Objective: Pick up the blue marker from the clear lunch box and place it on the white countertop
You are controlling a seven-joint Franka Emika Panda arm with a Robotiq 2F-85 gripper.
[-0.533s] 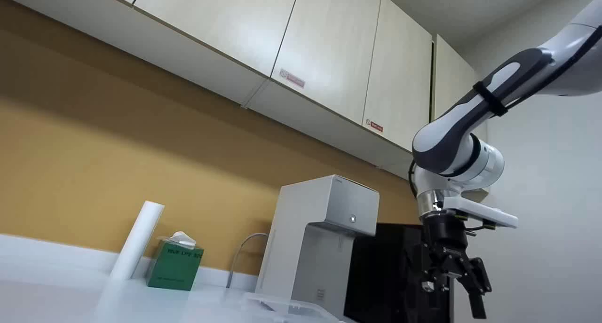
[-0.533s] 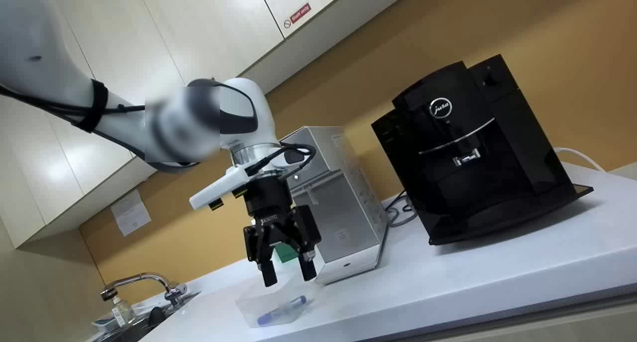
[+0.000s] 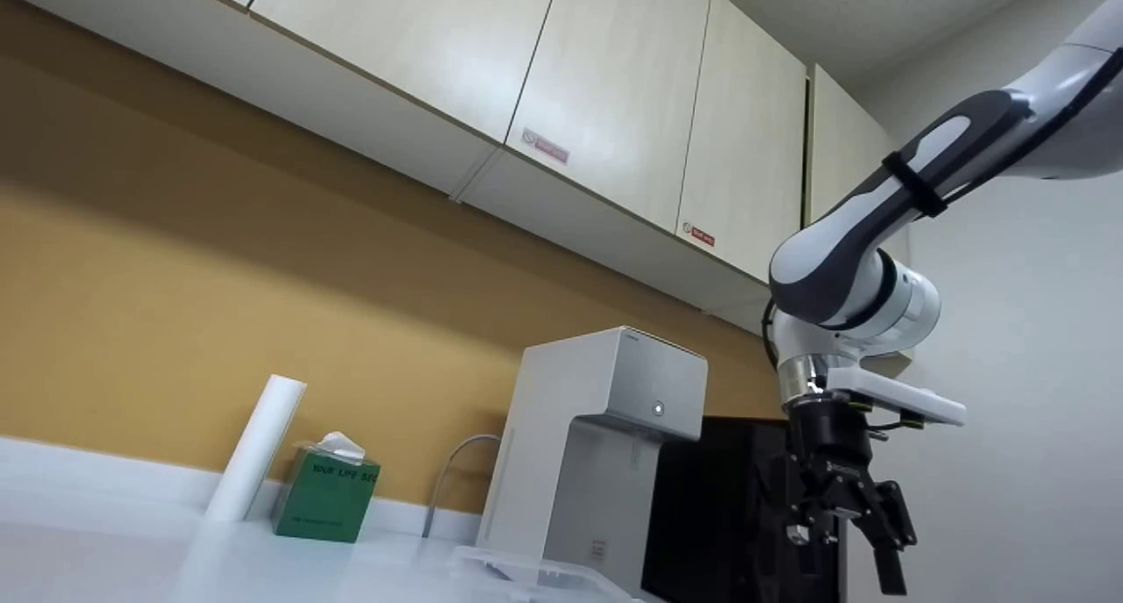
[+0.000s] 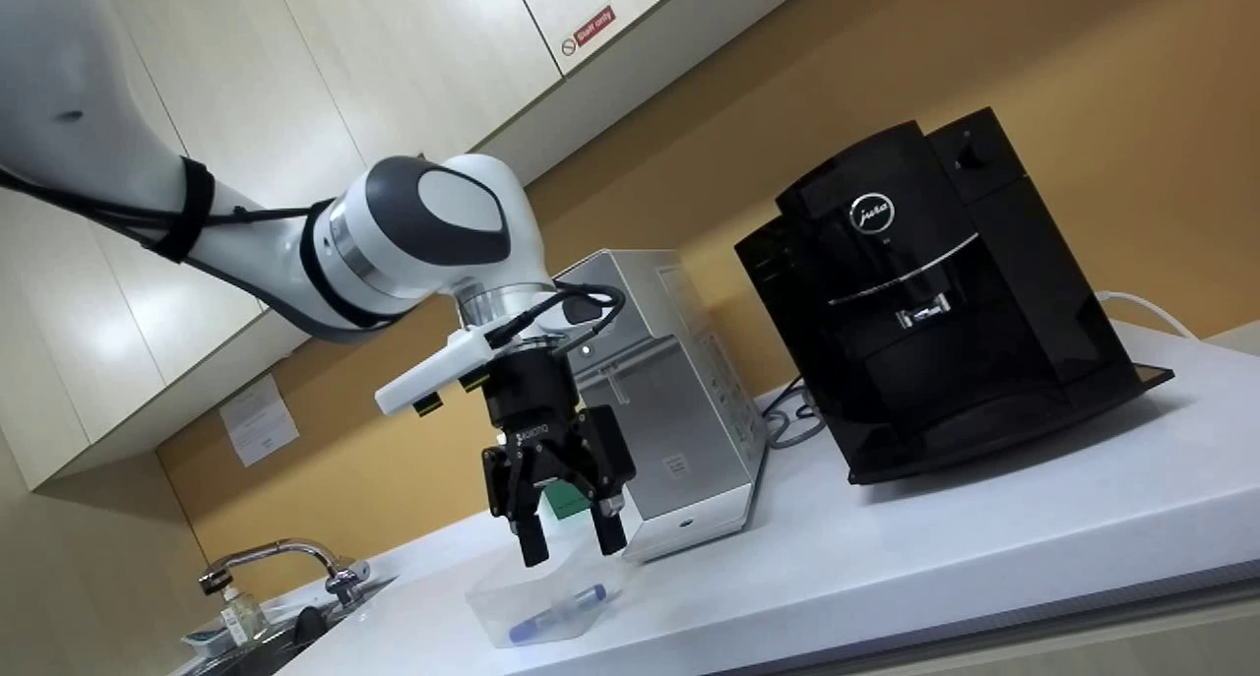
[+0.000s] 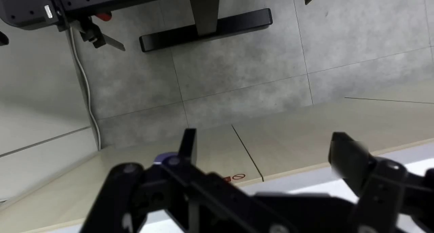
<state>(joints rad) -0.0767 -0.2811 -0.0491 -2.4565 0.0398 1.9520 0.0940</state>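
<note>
The blue marker [image 4: 558, 613] lies tilted inside the clear lunch box [image 4: 489, 605] on the white countertop [image 4: 886, 553]. In an exterior view the box [image 3: 561, 577] and countertop [image 3: 96, 555] show low in the picture; a thin dark streak in the box cannot be told for sure as the marker. My black gripper [image 4: 570, 540] points down, open and empty, above the box and apart from it. Its fingers are wide apart in the wrist view [image 5: 266, 141]. There the marker is not clearly seen; the countertop [image 5: 339, 189] shows along the bottom edge.
A white boxy appliance [image 4: 679, 440] stands close behind the gripper. A black coffee machine [image 4: 935, 312] stands beside it. A green tissue box [image 3: 326, 498] and white roll [image 3: 256, 449] are along the wall. A sink tap [image 4: 276, 558] is at the far end. Upper cabinets [image 3: 605, 85] hang above.
</note>
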